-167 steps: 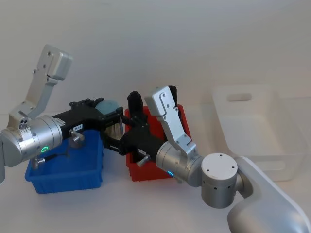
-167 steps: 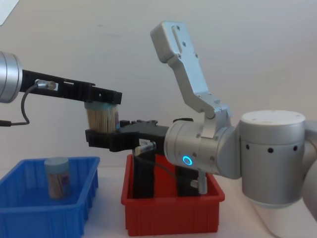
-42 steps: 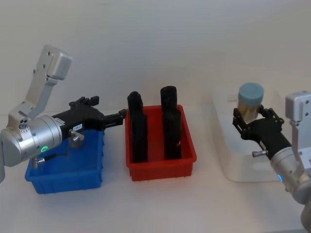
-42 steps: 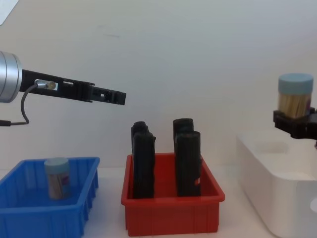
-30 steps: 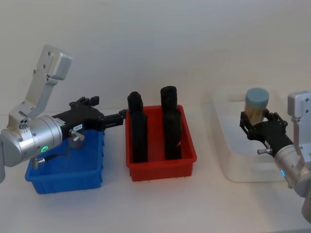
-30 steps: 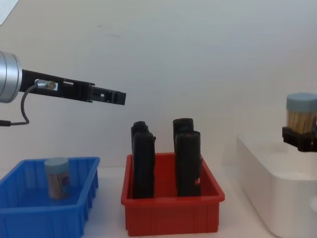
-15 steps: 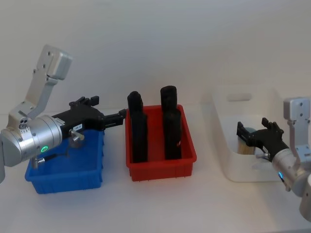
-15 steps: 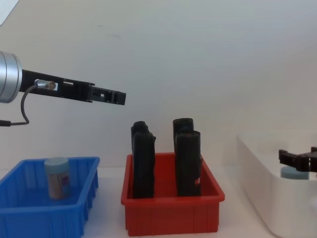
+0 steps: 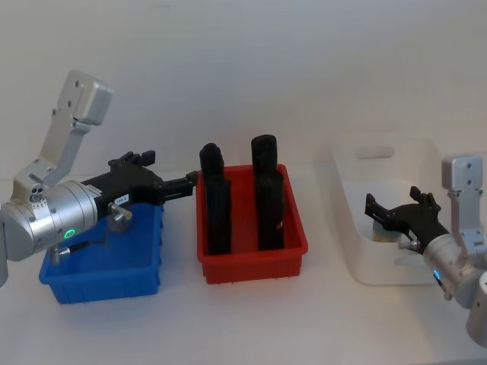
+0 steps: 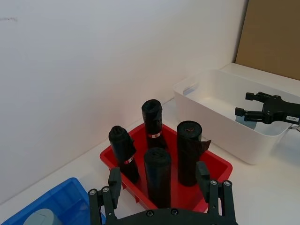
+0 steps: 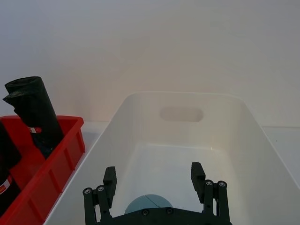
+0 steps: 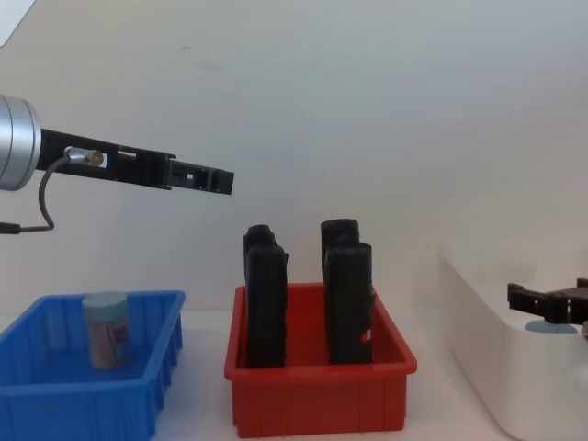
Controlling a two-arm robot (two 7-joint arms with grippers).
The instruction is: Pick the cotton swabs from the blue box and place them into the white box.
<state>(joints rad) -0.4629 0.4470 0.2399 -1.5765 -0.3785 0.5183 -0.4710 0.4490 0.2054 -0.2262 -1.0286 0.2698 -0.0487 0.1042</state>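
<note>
**Release of the first jar.** The right pincer (image 11: 153, 187) sits low inside the large smooth white plastic tub (image 9: 384, 268) at the bench's right edge. A second ago it carried the small clear jar of cotton swabs with a pale blue lid (image 11: 149, 205) above the rim, and half a second ago it was down in the tub with the jar. Its fingers now stand apart on either side of the lid, and the jar rests upright on the tub floor. The left pincer (image 12: 200, 175) has not moved. It hangs empty, fingers spread, above the low bright-blue ribbed plastic bin (image 9: 99, 285) at the bench's left edge. A second swab jar (image 12: 106, 329) stands in that bin. Between the two boxes sits a red plastic bin (image 9: 251, 266) of upright black rolls (image 9: 217, 198), which plays no part. Judged from this, one transfer is complete and one jar remains to fetch.
</note>
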